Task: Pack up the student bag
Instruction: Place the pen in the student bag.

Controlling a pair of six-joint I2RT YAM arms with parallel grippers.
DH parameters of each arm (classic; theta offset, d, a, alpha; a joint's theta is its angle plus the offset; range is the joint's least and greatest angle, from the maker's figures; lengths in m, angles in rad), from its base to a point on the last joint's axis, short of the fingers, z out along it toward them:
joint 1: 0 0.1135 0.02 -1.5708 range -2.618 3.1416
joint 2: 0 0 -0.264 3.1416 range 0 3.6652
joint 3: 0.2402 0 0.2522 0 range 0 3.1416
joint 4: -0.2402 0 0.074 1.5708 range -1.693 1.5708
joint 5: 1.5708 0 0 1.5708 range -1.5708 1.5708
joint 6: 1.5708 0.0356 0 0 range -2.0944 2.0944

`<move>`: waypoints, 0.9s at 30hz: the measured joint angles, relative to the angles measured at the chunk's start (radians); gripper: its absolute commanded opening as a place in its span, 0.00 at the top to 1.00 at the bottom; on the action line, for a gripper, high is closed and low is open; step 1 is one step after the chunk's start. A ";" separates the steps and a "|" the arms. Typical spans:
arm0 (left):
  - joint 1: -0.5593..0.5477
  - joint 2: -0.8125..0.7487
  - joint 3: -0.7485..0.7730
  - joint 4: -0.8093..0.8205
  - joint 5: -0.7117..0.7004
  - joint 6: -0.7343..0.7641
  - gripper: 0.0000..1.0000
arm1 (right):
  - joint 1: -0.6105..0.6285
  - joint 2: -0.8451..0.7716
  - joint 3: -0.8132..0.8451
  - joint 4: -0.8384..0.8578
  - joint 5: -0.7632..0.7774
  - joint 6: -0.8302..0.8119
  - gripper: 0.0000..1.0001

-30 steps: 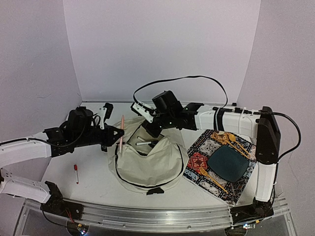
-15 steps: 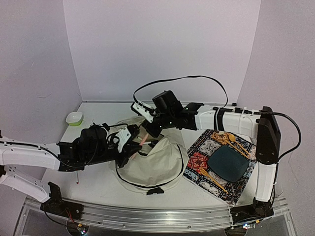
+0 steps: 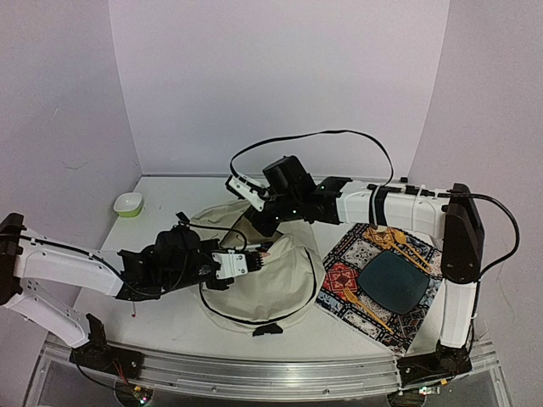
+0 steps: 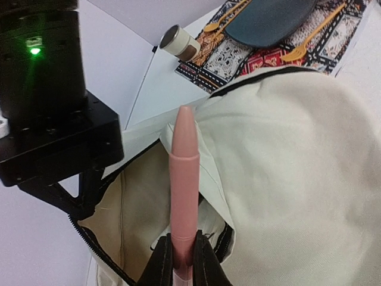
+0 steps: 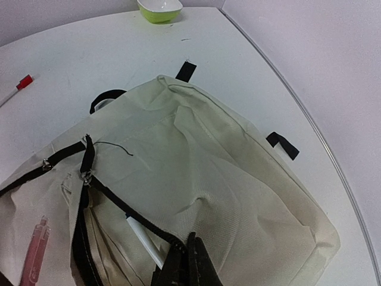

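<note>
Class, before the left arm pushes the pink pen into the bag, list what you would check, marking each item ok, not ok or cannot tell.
1. Left claw shut on the pink pen: ok.
2. Right claw pinching the zipper edge of the student bag, holding it up: ok.
3. Bag mouth open ahead of the pen: ok.
4. Pen tip past the zipper line: cannot tell.
5. Room beside the white pen inside: cannot tell.

Stands as white table (image 3: 170, 329), bearing student bag (image 3: 271, 284); patterned placemat (image 3: 338, 280) just right of bag; green bowl (image 3: 128, 203) well back-left of bag.
</note>
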 measured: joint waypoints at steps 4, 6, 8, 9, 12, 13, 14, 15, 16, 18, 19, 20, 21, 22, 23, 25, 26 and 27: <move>0.000 0.061 0.001 0.006 -0.034 0.117 1.00 | 0.000 0.000 0.000 0.000 0.000 0.000 1.00; 0.000 0.101 0.004 0.004 -0.058 0.172 1.00 | 0.000 0.000 0.000 0.000 0.000 0.000 1.00; 0.003 0.131 0.013 0.003 -0.075 0.213 1.00 | 0.000 0.000 0.000 0.000 -0.002 0.001 1.00; 0.004 0.142 0.019 0.002 -0.079 0.229 1.00 | 0.000 0.000 0.000 0.000 -0.005 0.003 1.00; 0.018 0.155 0.038 0.001 -0.077 0.267 1.00 | 0.000 0.000 0.000 0.000 -0.008 0.005 1.00; 0.024 0.156 0.045 0.000 -0.076 0.274 1.00 | 0.000 -0.001 0.000 0.000 -0.009 0.006 1.00; 0.032 0.158 0.054 -0.002 -0.073 0.281 1.00 | 0.000 -0.002 0.000 0.000 -0.009 0.007 1.00; 0.039 0.159 0.062 -0.004 -0.070 0.289 1.00 | 0.000 -0.003 0.000 0.000 -0.009 0.008 1.00; 0.045 0.160 0.070 -0.004 -0.068 0.294 1.00 | 0.000 -0.003 0.000 0.000 -0.010 0.009 1.00; 0.054 0.161 0.083 -0.002 -0.061 0.304 1.00 | 0.000 -0.004 0.000 0.000 -0.012 0.011 1.00; 0.058 0.162 0.090 -0.001 -0.059 0.311 1.00 | 0.000 -0.004 0.000 -0.001 -0.013 0.012 1.00; 0.063 0.165 0.097 0.005 -0.051 0.316 1.00 | 0.000 -0.004 0.000 -0.001 -0.015 0.012 1.00; 0.067 0.169 0.104 0.007 -0.049 0.318 1.00 | 0.000 -0.004 0.000 0.000 -0.016 0.013 1.00; 0.070 0.175 0.111 0.010 -0.042 0.321 1.00 | 0.000 -0.004 0.000 0.000 -0.017 0.014 1.00; 0.073 0.182 0.117 0.014 -0.036 0.322 1.00 | 0.000 -0.005 0.000 -0.001 -0.019 0.014 1.00; 0.077 0.189 0.125 0.014 -0.021 0.323 1.00 | 0.000 -0.005 0.000 -0.001 -0.019 0.015 1.00; 0.079 0.191 0.128 0.014 -0.013 0.323 1.00 | 0.000 -0.005 0.000 -0.001 -0.020 0.015 1.00; 0.081 0.191 0.130 0.015 -0.005 0.324 1.00 | 0.000 -0.005 0.000 -0.001 -0.020 0.015 1.00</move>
